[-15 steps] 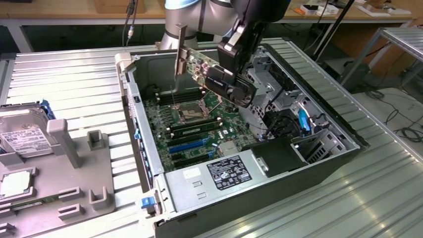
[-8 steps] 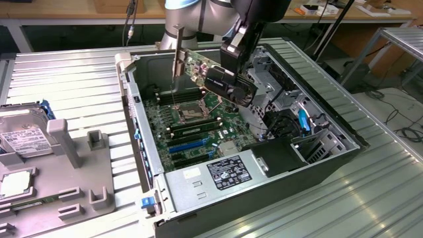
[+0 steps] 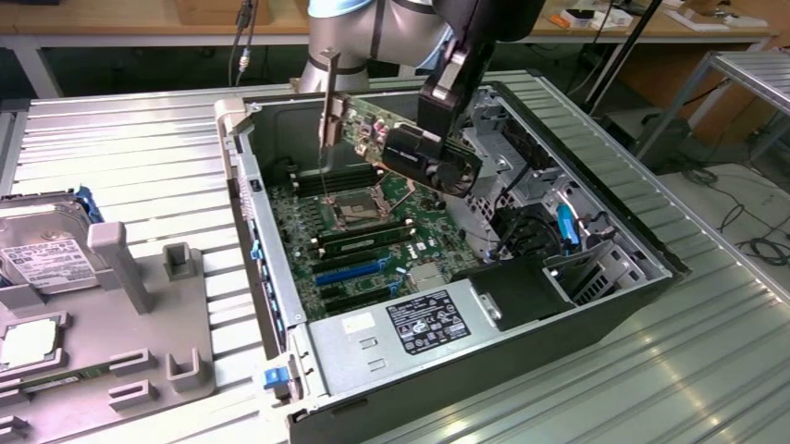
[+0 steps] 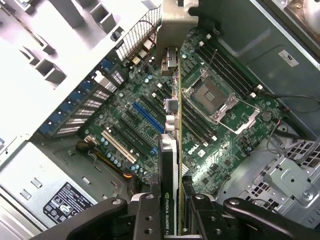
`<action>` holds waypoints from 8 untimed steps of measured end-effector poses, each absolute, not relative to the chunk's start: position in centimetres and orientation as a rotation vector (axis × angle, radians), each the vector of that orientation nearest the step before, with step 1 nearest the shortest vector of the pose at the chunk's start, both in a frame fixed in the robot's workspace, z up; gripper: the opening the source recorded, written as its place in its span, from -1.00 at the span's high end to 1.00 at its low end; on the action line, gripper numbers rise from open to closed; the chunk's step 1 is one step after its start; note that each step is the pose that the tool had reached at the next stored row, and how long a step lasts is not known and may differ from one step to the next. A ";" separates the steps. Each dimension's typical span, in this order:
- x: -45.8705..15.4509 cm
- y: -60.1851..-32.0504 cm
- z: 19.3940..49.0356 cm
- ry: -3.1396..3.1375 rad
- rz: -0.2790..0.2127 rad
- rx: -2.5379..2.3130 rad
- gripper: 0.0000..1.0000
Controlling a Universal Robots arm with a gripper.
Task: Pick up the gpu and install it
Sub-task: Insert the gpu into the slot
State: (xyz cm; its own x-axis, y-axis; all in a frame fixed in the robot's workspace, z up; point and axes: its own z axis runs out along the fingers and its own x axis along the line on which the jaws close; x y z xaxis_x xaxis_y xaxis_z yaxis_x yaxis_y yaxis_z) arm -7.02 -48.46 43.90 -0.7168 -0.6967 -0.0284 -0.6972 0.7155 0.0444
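Black on its cooler face and green along its board edge, the gpu [image 3: 398,148] hangs in the air above the open computer case [image 3: 623,242], pinched between the two dark fingers [image 4: 145,216] of the gripper [image 3: 432,139]; the jaws press on the card from both flat sides, near the end away from its bracket. In the exterior view the card is tilted, its silvery metal bracket [image 3: 331,104] standing towards that view's left and higher than the gripped end; it is above the motherboard [image 3: 370,242] and is not seated in any slot. The wrist view looks down the card edge-on; the gpu [image 4: 169,170] runs away from the gripper [image 4: 172,220] to the bracket [image 4: 172,25], with the green motherboard [image 4: 227,150] spread below it, the empty processor socket [image 4: 212,97] on one side and the long blue slot [image 4: 147,117] on the other. In the exterior view the socket [image 3: 351,211] lies under the card's lower edge, and the blue slot [image 3: 351,271] lies nearer the power supply [image 3: 408,324] with its black label. The case rests on a ribbed metal table [image 3: 136,139]; at the exterior view's left stands a grey fixture [image 3: 124,277], with a hard drive [image 3: 43,259] beside it.
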 end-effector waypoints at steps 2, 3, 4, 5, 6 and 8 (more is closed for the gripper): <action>-7.0 -48.5 43.9 2.891 0.081 -1.204 0.47; -6.9 -48.5 43.9 2.885 0.081 -1.219 0.47; -6.9 -48.5 43.9 2.880 0.081 -1.231 0.47; -6.9 -48.5 43.9 2.873 0.082 -1.248 0.47; -6.8 -48.5 43.9 2.862 0.082 -1.273 0.47; -6.7 -48.5 43.9 2.845 0.082 -1.312 0.47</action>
